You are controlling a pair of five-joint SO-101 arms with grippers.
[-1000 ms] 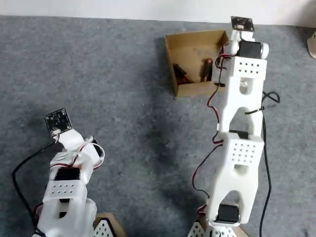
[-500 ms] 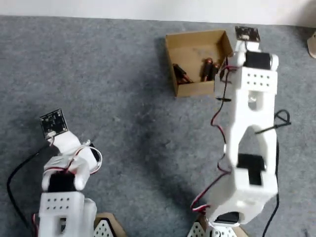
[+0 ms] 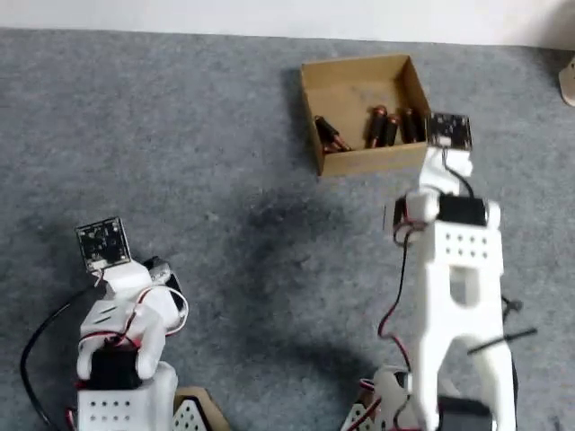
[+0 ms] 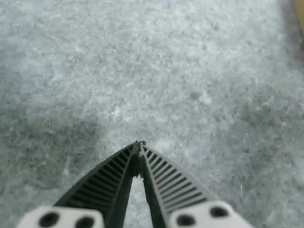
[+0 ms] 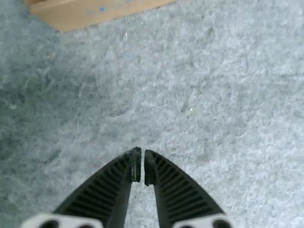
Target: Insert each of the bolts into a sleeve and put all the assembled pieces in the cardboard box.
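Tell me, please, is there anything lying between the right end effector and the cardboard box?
Nothing visible does. In the right wrist view, bare grey carpet runs from the right end effector, shut and empty, to the wall of the cardboard box.

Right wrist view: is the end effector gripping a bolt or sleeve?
No, the right end effector is shut with nothing in it, over the grey mat near the cardboard box.
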